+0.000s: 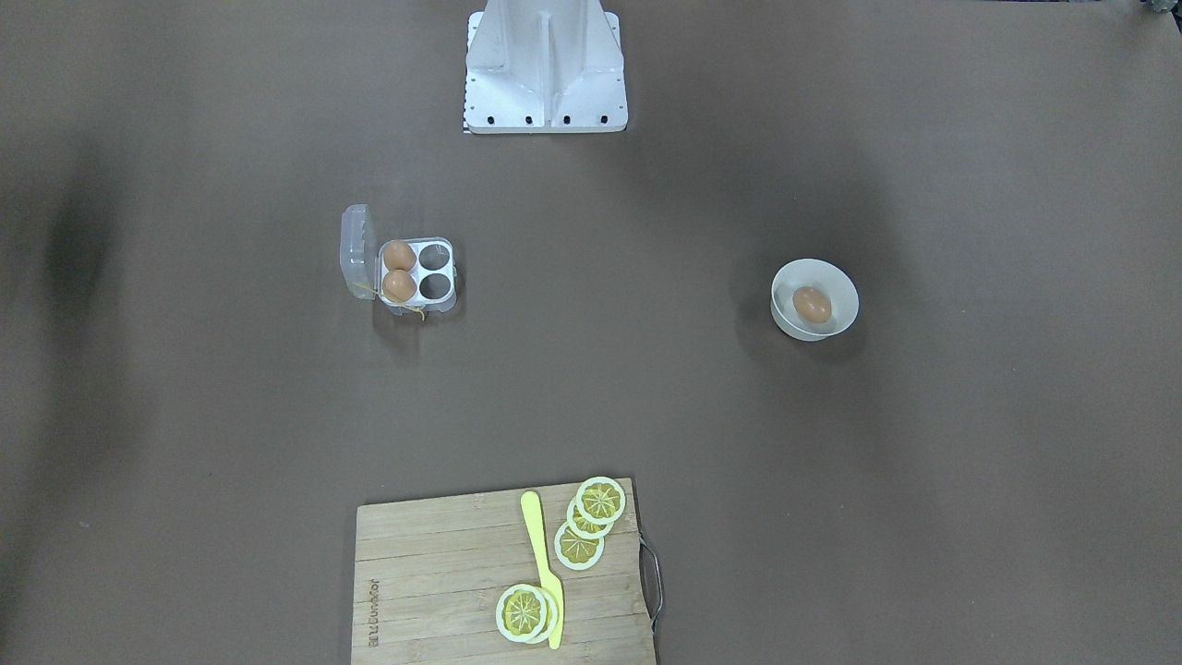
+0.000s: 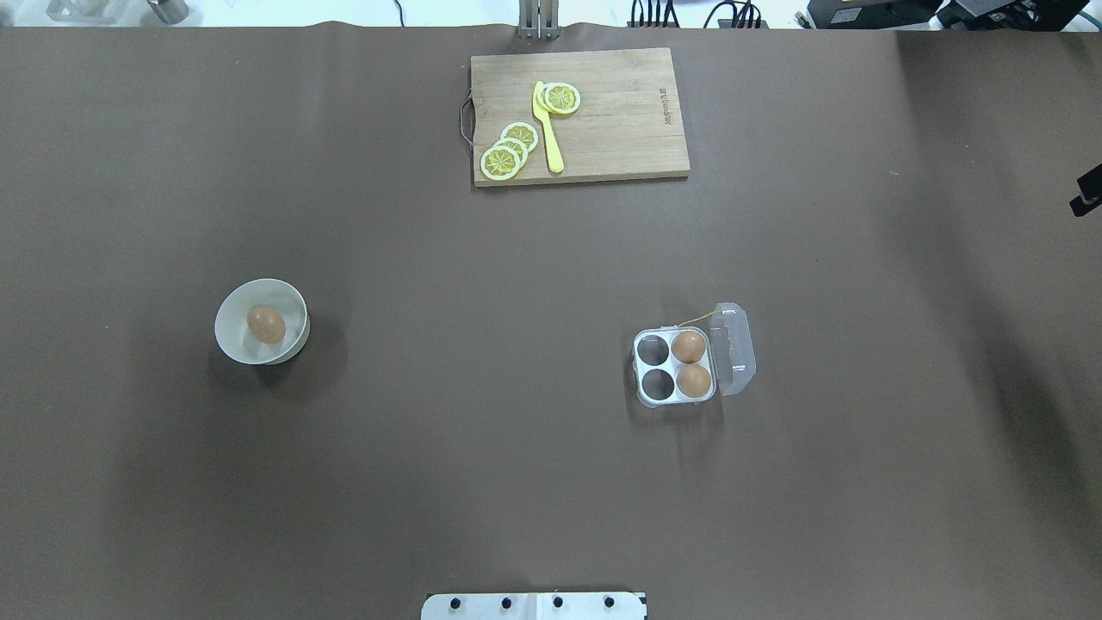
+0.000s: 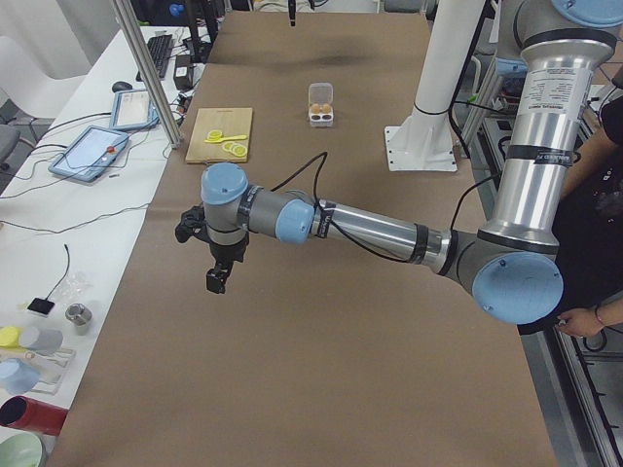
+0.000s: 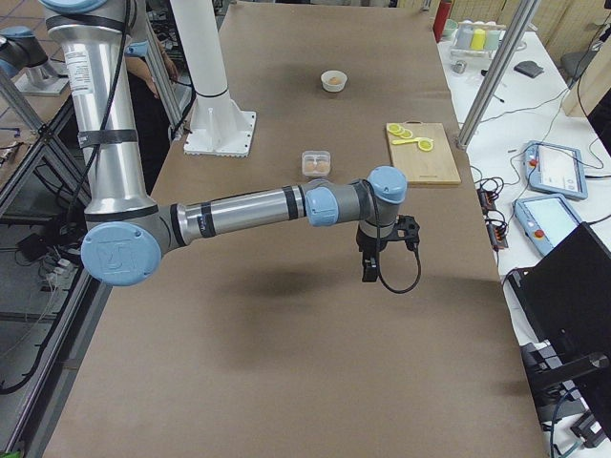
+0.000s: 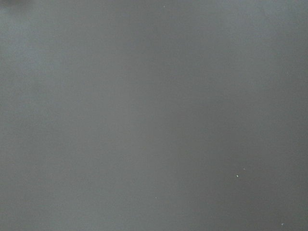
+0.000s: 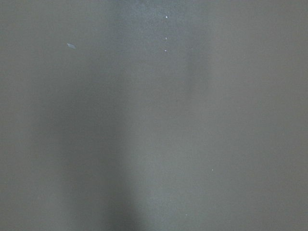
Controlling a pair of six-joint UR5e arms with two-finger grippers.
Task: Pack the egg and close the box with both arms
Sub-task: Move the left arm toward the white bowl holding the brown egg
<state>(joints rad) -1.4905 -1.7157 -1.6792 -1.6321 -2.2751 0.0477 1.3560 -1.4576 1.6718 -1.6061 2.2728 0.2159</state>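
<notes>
One orange-brown egg [image 1: 812, 304] lies in a round white bowl [image 1: 785, 277], also in the overhead view [image 2: 266, 324]. The clear box [image 1: 417, 272] [image 2: 674, 366] stands open with its lid [image 2: 734, 349] folded back. It holds two eggs [image 2: 688, 346] [image 2: 693, 380], and two cells are empty. My left gripper [image 3: 216, 279] hangs over bare table far from the bowl. My right gripper [image 4: 368, 269] hangs far from the box; only a tip of it shows at the overhead view's edge [image 2: 1086, 194]. I cannot tell whether either is open. Both wrist views show only table.
A wooden cutting board [image 2: 620, 120] with lemon slices [image 2: 508, 151] and a yellow knife [image 2: 547, 129] lies at the table's far edge. The white robot base [image 1: 547, 74] stands at the near edge. An operator [image 3: 594, 195] stands beside the robot.
</notes>
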